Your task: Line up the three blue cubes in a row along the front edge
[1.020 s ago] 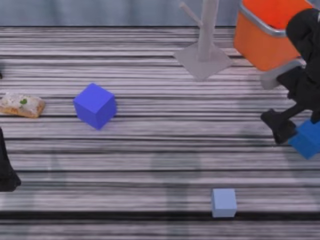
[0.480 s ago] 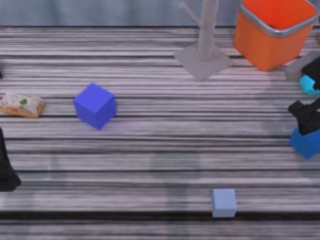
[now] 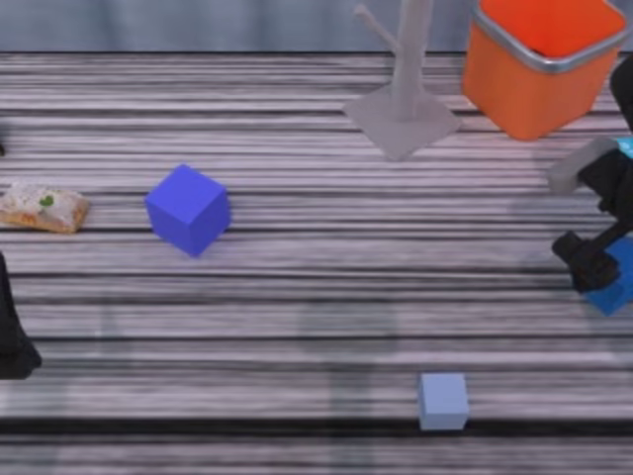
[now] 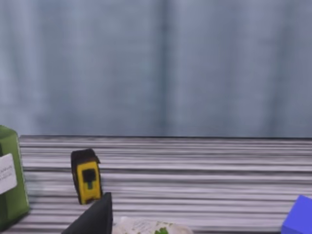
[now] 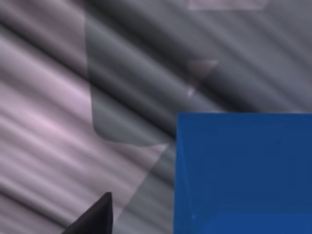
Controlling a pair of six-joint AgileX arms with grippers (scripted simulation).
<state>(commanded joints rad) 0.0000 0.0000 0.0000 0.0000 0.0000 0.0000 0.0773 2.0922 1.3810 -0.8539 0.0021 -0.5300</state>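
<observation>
The small pale grey-blue matte cube [image 3: 442,401] sits at the striped grey tabletop's dark-lined front edge [image 3: 198,427]. Farther back at the right border, my right gripper [image 3: 593,262] is over the medium royal-blue matte cube [image 3: 621,287]; whether it grips the cube cannot be told. The large indigo-violet matte cube [image 3: 188,209] rests far left.

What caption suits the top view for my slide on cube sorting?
Right gripper over the royal-blue cube at the table's right; violet cube and pale cube wait.
</observation>
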